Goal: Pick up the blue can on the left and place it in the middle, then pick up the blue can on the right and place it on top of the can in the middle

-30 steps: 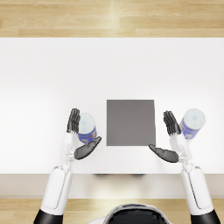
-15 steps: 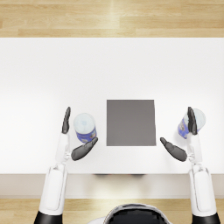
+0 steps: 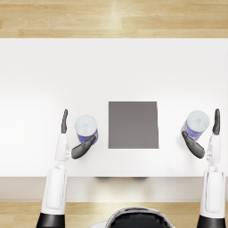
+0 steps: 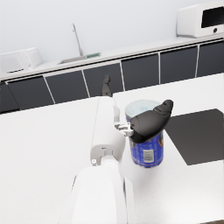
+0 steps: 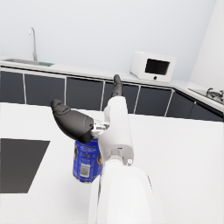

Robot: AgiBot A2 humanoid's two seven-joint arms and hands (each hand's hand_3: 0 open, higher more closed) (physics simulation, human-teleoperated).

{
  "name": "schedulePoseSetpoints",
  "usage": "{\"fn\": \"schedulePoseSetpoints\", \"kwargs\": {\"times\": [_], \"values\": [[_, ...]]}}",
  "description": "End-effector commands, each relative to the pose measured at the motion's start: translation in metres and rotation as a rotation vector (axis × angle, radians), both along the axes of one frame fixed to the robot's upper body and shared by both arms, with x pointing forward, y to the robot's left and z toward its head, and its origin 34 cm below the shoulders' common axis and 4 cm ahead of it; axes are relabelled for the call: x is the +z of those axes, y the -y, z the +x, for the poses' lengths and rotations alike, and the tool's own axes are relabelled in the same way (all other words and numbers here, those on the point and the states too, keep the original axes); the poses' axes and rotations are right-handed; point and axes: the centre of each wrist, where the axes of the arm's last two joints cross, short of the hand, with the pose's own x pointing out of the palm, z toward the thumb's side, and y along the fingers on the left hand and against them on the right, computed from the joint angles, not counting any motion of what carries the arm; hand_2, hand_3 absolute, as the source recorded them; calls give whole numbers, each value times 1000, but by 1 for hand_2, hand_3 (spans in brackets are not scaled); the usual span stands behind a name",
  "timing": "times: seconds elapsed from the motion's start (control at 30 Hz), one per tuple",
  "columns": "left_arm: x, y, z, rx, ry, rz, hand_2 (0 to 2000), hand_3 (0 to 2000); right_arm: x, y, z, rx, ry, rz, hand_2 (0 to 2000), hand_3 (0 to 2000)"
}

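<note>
Two blue cans with pale lids stand upright on the white table. The left can (image 3: 86,128) (image 4: 146,151) sits left of a dark grey mat (image 3: 133,124), the right can (image 3: 196,124) (image 5: 86,162) to the mat's right. My left hand (image 3: 65,141) (image 4: 146,124) is open around the left can, with its thumb by the can's near side and its straight fingers (image 3: 64,121) apart on the outer side. My right hand (image 3: 210,149) (image 5: 74,121) is open the same way around the right can, thumb on the inner side and fingers (image 3: 217,121) outside. Neither hand grips.
The table's front edge (image 3: 114,177) runs just behind my wrists. In the wrist views a dark counter with a sink tap (image 4: 78,40) and a white microwave (image 5: 153,66) lines the far wall. Wooden floor (image 3: 114,18) lies beyond the table.
Both hands have slid outward, away from the mat. The right hand passed from the can's inner side to straddle it. The cans have not moved.
</note>
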Motion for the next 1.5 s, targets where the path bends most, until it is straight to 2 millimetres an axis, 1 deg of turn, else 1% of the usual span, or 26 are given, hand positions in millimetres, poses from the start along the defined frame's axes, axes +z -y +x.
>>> {"fn": "schedulePoseSetpoints", "kwargs": {"times": [0.03, 0.13, 0.2, 0.27, 0.3, 0.4, 0.5, 0.57, 0.67, 0.73, 0.9, 1.0, 1.03, 1.07, 1.1, 1.13, 1.17, 1.2, 1.23, 1.27, 1.3, 1.37, 1.43, 1.47, 1.5], "values": [[-17, 2, 4, -3, -65, 3, 0, 0, -23, 3, 11, -10, -92, 16, 0, 0], [-31, 7, 6, -15, -118, 5, 0, 0, -38, 5, 17, -21, -150, 31, 0, 0], [-41, 7, 10, -6, -157, 0, 0, 0, -48, 7, 21, -31, -189, 42, 0, 0], [-47, 6, 12, 3, -180, -4, 0, 0, -57, 9, 27, -42, -225, 54, 0, 0], [-48, 7, 12, 1, -183, -6, 0, 0, -58, 9, 28, -43, -229, 58, 0, 0], [-52, 6, 16, 14, -200, -16, 0, 0, -70, 10, 36, -53, -279, 75, 0, 0], [-61, 7, 23, 24, -237, -24, 0, 0, -78, 5, 43, -45, -314, 83, 0, 0], [-63, 9, 25, 22, -246, -28, 0, 0, -84, 3, 46, -46, -339, 89, 0, 0], [-66, 16, 26, 4, -258, -28, 0, 0, -91, 5, 51, -61, -369, 105, 0, 0], [-66, 21, 27, -9, -259, -29, 0, 0, -92, 4, 51, -60, -372, 108, 0, 0], [-67, 22, 34, 7, -268, -46, 0, 0, -93, 3, 54, -62, -376, 120, 0, 0], [-71, 25, 37, 4, -290, -47, 0, 0, -93, 0, 58, -53, -381, 122, 0, 0], [-73, 26, 37, 3, -297, -46, 0, 0, -91, 1, 58, -57, -372, 126, 1361, 327], [-72, 25, 35, 3, -291, -48, 1361, 327, -87, 0, 55, -27, -356, 120, 2000, 653], [-69, 25, 34, -22, -282, -49, 2000, 653, -86, -1, 54, 5, -354, 117, 2000, 980], [-66, 25, 33, -48, -273, -51, 2000, 980, -85, 0, 54, 21, -352, 120, 2000, 1307], [-63, 25, 33, -63, -265, -54, 2000, 1307, -82, 0, 53, 17, -334, 122, 2000, 1520], [-54, 25, 33, -68, -230, -61, 2000, 1520, -78, -1, 52, 8, -314, 122, 2000, 1520], [-47, 27, 33, -69, -201, -65, 2000, 1520, -73, -4, 50, 10, -290, 117, 2000, 1520], [-36, 30, 31, -79, -157, -68, 2000, 1520, -64, -8, 47, 23, -251, 109, 2000, 1520], [-21, 36, 29, -101, -98, -70, 2000, 1520, -53, -13, 44, 42, -206, 99, 2000, 1520], [-1, 50, 31, -145, -28, -77, 2000, 1520, -31, -24, 39, 86, -124, 80, 2000, 1520], [10, 66, 39, -187, 1, -85, 2000, 1520, -15, -35, 35, 131, -61, 65, 2000, 1520], [11, 74, 44, -204, -3, -87, 2000, 1520, -8, -40, 33, 154, -34, 58, 2000, 1520], [11, 80, 47, -218, -8, -88, 2000, 1520, -5, -43, 32, 182, -25, 51, 2000, 1520]]}}
